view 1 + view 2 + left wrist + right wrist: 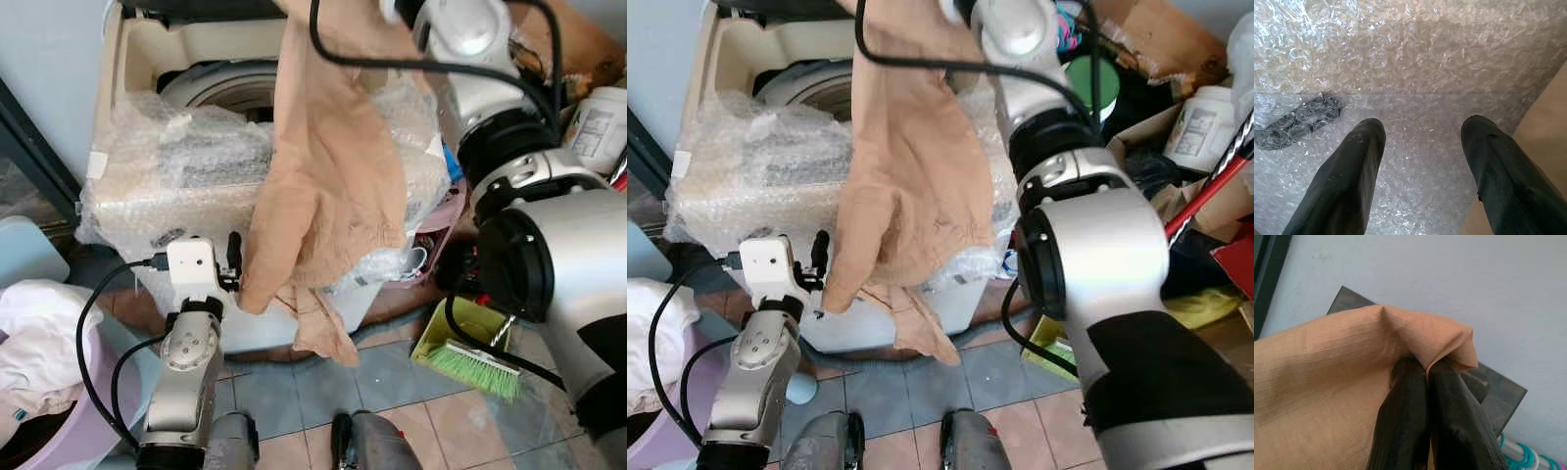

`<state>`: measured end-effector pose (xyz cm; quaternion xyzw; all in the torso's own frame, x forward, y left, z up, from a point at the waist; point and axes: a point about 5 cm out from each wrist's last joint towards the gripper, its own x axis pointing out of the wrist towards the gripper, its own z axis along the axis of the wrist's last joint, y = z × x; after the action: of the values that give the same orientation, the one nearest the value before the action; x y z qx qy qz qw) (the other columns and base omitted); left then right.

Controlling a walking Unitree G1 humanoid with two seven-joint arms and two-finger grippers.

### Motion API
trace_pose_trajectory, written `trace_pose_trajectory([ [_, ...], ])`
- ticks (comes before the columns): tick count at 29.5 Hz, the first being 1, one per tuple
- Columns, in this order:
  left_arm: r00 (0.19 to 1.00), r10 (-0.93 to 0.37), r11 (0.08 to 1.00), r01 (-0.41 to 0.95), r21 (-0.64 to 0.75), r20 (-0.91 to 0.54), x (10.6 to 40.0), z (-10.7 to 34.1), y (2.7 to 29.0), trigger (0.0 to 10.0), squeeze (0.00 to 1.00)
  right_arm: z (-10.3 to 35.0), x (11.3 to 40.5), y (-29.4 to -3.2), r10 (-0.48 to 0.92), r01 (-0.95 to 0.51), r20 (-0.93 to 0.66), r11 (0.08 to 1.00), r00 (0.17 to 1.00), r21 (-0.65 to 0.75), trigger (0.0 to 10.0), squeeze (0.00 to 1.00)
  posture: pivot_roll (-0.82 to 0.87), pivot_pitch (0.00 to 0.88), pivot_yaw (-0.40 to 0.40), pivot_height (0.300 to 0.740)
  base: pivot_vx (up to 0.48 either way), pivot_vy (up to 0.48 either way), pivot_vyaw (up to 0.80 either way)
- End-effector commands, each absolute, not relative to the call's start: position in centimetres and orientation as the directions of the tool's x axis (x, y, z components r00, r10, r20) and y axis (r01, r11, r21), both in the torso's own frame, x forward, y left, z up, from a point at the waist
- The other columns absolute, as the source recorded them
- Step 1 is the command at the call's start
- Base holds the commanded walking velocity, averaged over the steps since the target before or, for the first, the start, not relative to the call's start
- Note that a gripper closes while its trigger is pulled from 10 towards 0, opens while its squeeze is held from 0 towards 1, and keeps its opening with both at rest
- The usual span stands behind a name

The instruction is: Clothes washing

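Tan garment [328, 166] hangs from the right gripper [1427, 382], whose fingers are clamped on its top fold, draped over the bubble-wrapped washing machine [186, 176]. Left gripper [1420, 161] faces the wrap, fingers apart. No writing is legible on the white tub [600, 127].
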<state>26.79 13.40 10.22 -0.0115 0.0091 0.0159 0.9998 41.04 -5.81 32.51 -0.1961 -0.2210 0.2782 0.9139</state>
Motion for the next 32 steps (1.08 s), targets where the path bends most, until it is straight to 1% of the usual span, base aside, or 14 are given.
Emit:
trace_pose_trajectory([
  [1, 0.998, 0.043, 0.999, -0.044, -0.014, -0.04, 26.6, 10.0, 13.5, 10.0, 0.0, 29.7, 41.2, -5.9, 0.634, -0.496, 0.172, 0.722, 0.754, -0.483, 10.0, 0.0, 0.06, 0.127, -0.041, 0.74, 0.0, 0.0, 0.0],
  [4, 0.998, 0.037, 0.999, -0.038, -0.013, -0.048, 26.6, 9.9, 13.5, 10.0, 0.0, 26.7, 41.1, -6.3, 0.656, -0.548, 0.078, 0.684, 0.75, -0.481, 10.0, 0.0, 0.06, 0.13, -0.035, 0.74, 0.0, 0.0, 0.0],
  [8, 0.999, 0.016, 1.0, -0.017, -0.012, -0.052, 26.7, 9.9, 13.2, 10.0, 0.0, 24.2, 40.9, -7.3, 0.676, -0.618, -0.02, 0.661, 0.737, -0.425, 10.0, 0.0, 0.05, 0.135, -0.027, 0.74, 0.0, 0.0, 0.0],
  [10, 0.998, 0.012, 1.0, -0.013, -0.012, -0.054, 26.7, 9.9, 13.1, 10.0, 0.0, 23.5, 40.9, -7.8, 0.668, -0.619, -0.048, 0.657, 0.742, -0.429, 10.0, 0.0, 0.05, 0.136, -0.026, 0.74, 0.0, 0.0, 0.0],
  [14, 0.998, 0.002, 1.0, -0.003, -0.013, -0.062, 26.8, 9.9, 13.0, 10.0, 0.0, 23.3, 41.1, -9.3, 0.62, -0.582, -0.04, 0.709, 0.783, -0.398, 10.0, 0.0, 0.04, 0.138, -0.02, 0.74, 0.0, 0.0, 0.0],
  [19, 0.998, -0.003, 1.0, 0.002, -0.011, -0.063, 26.8, 9.9, 12.9, 10.0, 0.0, 23.7, 41.4, -10.4, 0.569, -0.531, -0.034, 0.742, 0.821, -0.41, 10.0, 0.0, 0.04, 0.142, -0.018, 0.74, 0.0, 0.0, 0.0],
  [22, 0.999, 0.001, 1.0, -0.001, -0.009, -0.05, 26.6, 10.1, 12.9, 10.0, 0.0, 25.0, 41.7, -11.3, 0.522, -0.471, 0.029, 0.789, 0.852, -0.394, 10.0, 0.0, 0.05, 0.147, -0.022, 0.74, 0.0, 0.0, 0.0],
  [23, 0.999, 0.008, 1.0, -0.008, -0.009, -0.044, 26.4, 10.2, 13.0, 10.0, 0.0, 26.2, 41.9, -11.9, 0.492, -0.432, 0.1, 0.83, 0.865, -0.353, 10.0, 0.0, 0.05, 0.15, -0.026, 0.74, 0.0, 0.0, 0.0],
  [24, 0.999, 0.008, 1.0, -0.008, -0.009, -0.044, 26.4, 10.2, 13.0, 10.0, 0.0, 26.2, 41.9, -11.9, 0.492, -0.432, 0.1, 0.83, 0.865, -0.353, 10.0, 0.0, 0.05, 0.15, -0.026, 0.74, 0.0, 0.0, 0.0],
  [25, 0.999, 0.016, 1.0, -0.017, -0.008, -0.042, 26.3, 10.3, 13.2, 10.0, 0.0, 27.2, 41.8, -12.5, 0.467, -0.397, 0.175, 0.858, 0.867, -0.325, 10.0, 0.0, 0.06, 0.152, -0.027, 0.74, 0.0, 0.0, 0.0],
  [26, 0.999, 0.019, 1.0, -0.019, -0.007, -0.042, 26.2, 10.3, 13.3, 10.0, 0.0, 27.5, 41.8, -12.7, 0.464, -0.39, 0.204, 0.865, 0.862, -0.317, 10.0, 0.0, 0.06, 0.153, -0.027, 0.74, 0.0, 0.0, 0.0],
  [28, 0.999, 0.027, 1.0, -0.027, -0.003, -0.044, 26.1, 10.3, 13.5, 10.0, 0.0, 27.6, 41.4, -13.2, 0.459, -0.378, 0.265, 0.875, 0.848, -0.303, 10.0, 0.0, 0.06, 0.154, -0.025, 0.74, 0.0, 0.0, 0.0],
  [29, 0.998, 0.035, 0.999, -0.035, 0.0, -0.046, 26.0, 10.3, 13.8, 10.0, 0.0, 27.1, 40.9, -13.8, 0.426, -0.35, 0.325, 0.898, 0.844, -0.267, 10.0, 0.0, 0.06, 0.159, -0.019, 0.74, 0.0, 0.0, 0.49],
  [32, 0.999, 0.035, 0.999, -0.035, 0.002, -0.039, 26.0, 10.5, 14.0, 10.0, 0.0, 25.8, 39.9, -14.6, 0.371, -0.308, 0.365, 0.925, 0.854, -0.22, 10.0, 0.0, 0.05, 0.166, -0.006, 0.74, 0.0, 0.0, 0.66],
])
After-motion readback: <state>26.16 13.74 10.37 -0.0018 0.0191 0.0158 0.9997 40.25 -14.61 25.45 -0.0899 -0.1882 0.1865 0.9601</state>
